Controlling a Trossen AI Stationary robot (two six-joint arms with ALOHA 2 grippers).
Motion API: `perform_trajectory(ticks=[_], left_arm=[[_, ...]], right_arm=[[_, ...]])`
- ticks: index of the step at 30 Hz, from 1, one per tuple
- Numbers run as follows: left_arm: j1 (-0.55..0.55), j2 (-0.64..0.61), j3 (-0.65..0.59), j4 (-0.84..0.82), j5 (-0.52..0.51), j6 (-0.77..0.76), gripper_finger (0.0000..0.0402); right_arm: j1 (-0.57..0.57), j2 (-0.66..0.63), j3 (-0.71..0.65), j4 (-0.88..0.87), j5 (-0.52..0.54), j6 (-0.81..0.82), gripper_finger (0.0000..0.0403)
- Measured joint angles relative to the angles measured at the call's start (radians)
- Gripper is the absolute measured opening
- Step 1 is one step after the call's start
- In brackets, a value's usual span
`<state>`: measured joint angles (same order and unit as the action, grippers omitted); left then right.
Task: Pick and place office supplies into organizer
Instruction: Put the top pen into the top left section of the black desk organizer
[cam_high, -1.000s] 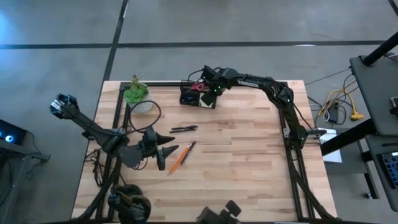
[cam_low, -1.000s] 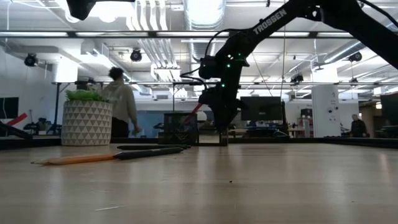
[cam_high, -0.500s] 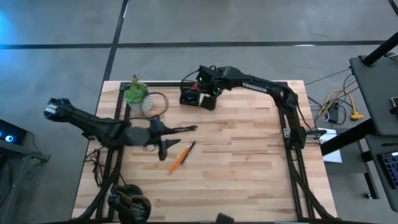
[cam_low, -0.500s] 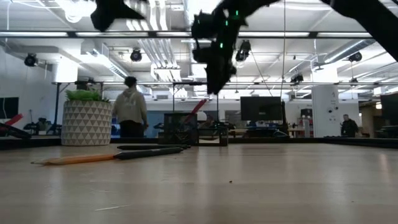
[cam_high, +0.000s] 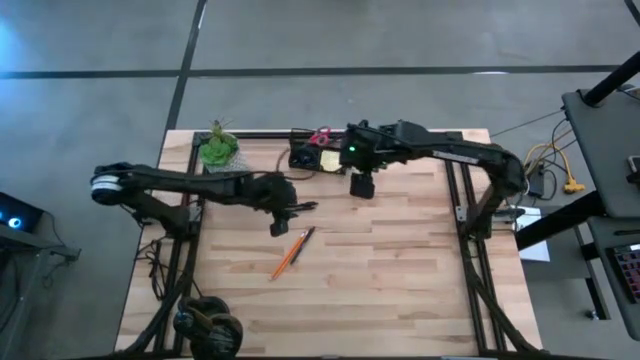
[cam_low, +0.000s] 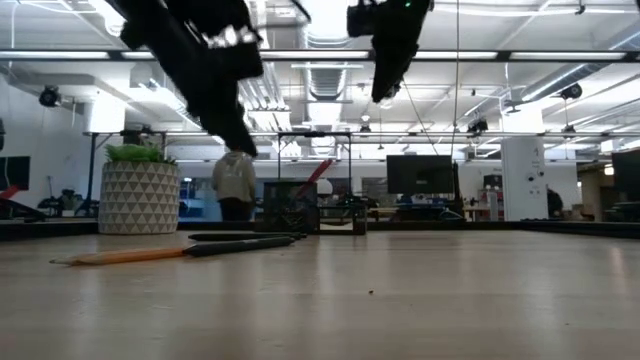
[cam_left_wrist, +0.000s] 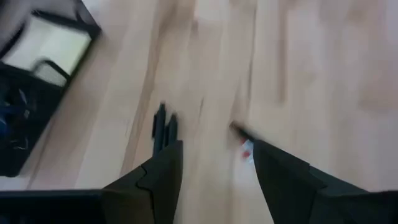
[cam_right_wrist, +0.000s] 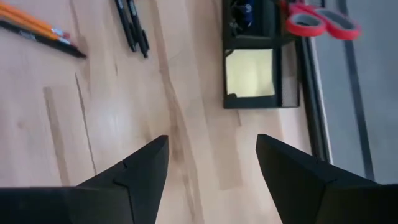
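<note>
The left hand (cam_high: 279, 226) is held above the wooden surface (cam_high: 400, 270), its fingers apart and empty, just over the 2 black pens (cam_high: 296, 208). The 2 orange pencils (cam_high: 290, 254) lie close by, nearer the front edge. The right hand (cam_high: 361, 187) is raised just beside the black organizer (cam_high: 310, 159), fingers spread with nothing between them. In the organizer are seen the yellow sticky-note pad (cam_right_wrist: 250, 73) and the red-handled scissors (cam_right_wrist: 316, 20). A potted plant (cam_high: 219, 150) stands at the back-left corner.

The light wooden plank table (cam_high: 400, 270) carries a black mesh organizer (cam_high: 308, 158) just beside the right gripper (cam_high: 361, 186), two black pens (cam_high: 302, 208) by the left gripper (cam_high: 280, 224), orange pencils (cam_high: 290, 254) nearby, and a white-potted green plant (cam_high: 219, 150).
</note>
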<state>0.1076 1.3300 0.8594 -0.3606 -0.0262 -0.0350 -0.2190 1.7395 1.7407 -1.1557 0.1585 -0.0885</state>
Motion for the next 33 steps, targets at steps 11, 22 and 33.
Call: perform_trajectory(ticks=[11,22,33], left_arm=[[0.107,0.216,0.002,-0.014,0.013,0.104,0.018],[0.164,0.257,0.007,-0.015,0.026,0.155,0.0179],[0.205,0.324,0.011,0.012,0.059,0.207,0.0137]], right_arm=[[0.036,-0.148,-0.186,0.139,0.024,0.143,0.0237],[0.039,-0.099,-0.227,0.149,0.043,0.162,0.0237],[0.038,-0.093,-0.227,0.159,0.043,0.159,0.0237]])
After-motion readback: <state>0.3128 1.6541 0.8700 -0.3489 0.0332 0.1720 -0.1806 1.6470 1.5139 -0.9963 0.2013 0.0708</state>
